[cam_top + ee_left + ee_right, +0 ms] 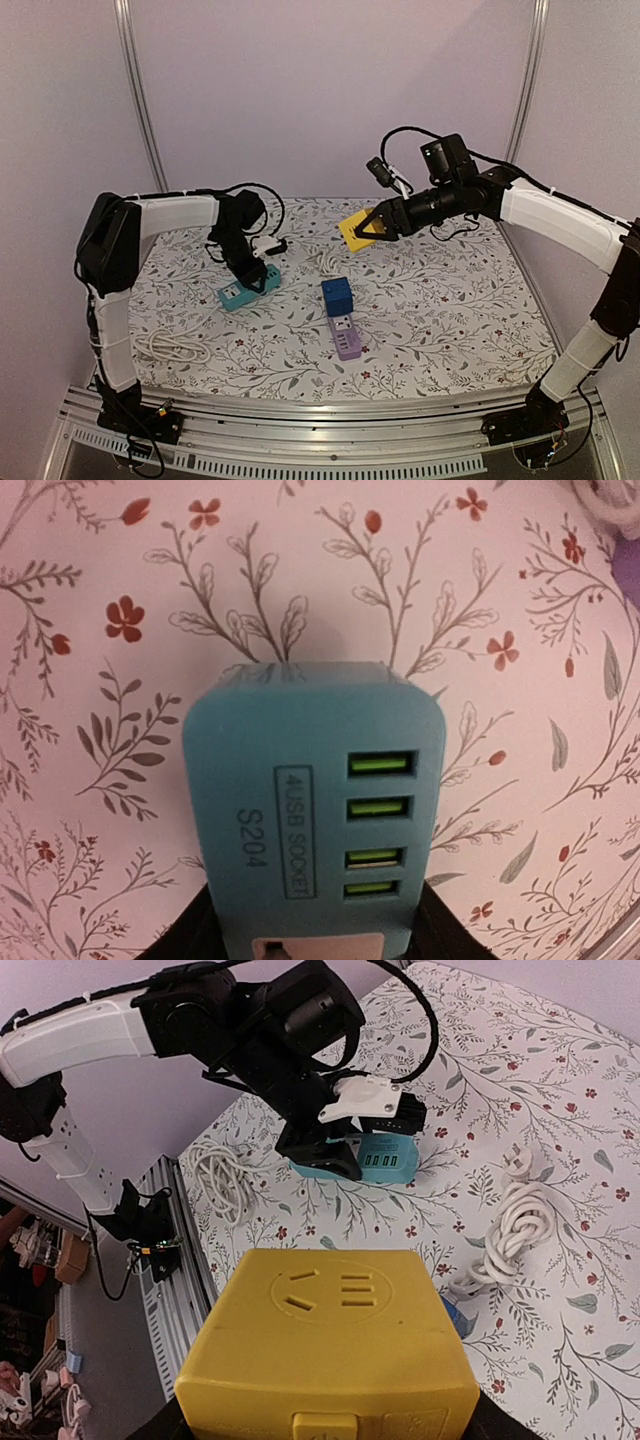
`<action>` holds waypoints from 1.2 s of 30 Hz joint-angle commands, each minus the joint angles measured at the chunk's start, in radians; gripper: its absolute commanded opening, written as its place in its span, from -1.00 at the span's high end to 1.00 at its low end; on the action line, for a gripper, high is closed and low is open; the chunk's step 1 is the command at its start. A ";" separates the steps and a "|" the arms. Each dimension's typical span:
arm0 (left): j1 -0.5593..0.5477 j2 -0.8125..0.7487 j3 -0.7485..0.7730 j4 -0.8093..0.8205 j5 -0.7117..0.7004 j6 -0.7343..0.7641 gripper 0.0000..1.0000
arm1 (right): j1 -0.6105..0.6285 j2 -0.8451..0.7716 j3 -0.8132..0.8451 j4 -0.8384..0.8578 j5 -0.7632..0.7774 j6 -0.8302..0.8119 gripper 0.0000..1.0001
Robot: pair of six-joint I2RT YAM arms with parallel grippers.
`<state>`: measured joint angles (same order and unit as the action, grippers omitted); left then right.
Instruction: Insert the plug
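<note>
My left gripper (255,282) is down at the table, shut on a teal four-port USB socket block (310,780); its black fingers (190,932) press both of the block's sides. The right wrist view shows the same block (385,1158) under that gripper. Above the table's back middle, my right gripper (372,228) is shut on a yellow socket cube (325,1340), slot face up. The plug (518,1163) is white and lies flat on the cloth at the end of a bundled white cable (515,1225), apart from both grippers.
A blue cube (337,296) sits at the far end of a purple power strip (346,340) mid-table. A second coil of white cable (175,347) lies at the front left. The metal rail (300,420) runs along the near edge.
</note>
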<state>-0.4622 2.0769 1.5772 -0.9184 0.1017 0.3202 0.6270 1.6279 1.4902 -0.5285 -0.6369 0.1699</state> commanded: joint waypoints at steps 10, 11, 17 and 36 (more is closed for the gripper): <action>-0.221 -0.240 -0.195 -0.097 -0.013 0.478 0.27 | -0.008 -0.156 -0.099 -0.092 0.100 -0.159 1.00; -0.248 -0.249 -0.210 -0.098 -0.025 0.502 0.27 | -0.008 -0.162 -0.108 -0.094 0.100 -0.183 1.00; -0.408 -0.286 -0.289 -0.093 -0.089 0.594 0.28 | -0.009 -0.192 -0.141 -0.111 0.100 -0.203 1.00; -0.627 -0.203 -0.354 0.119 -0.208 0.661 -0.02 | -0.010 -0.278 -0.229 -0.117 0.107 -0.223 1.00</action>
<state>-1.0698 1.8725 1.2510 -0.8864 -0.0452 0.9401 0.6212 1.3857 1.2686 -0.6510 -0.5323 -0.0338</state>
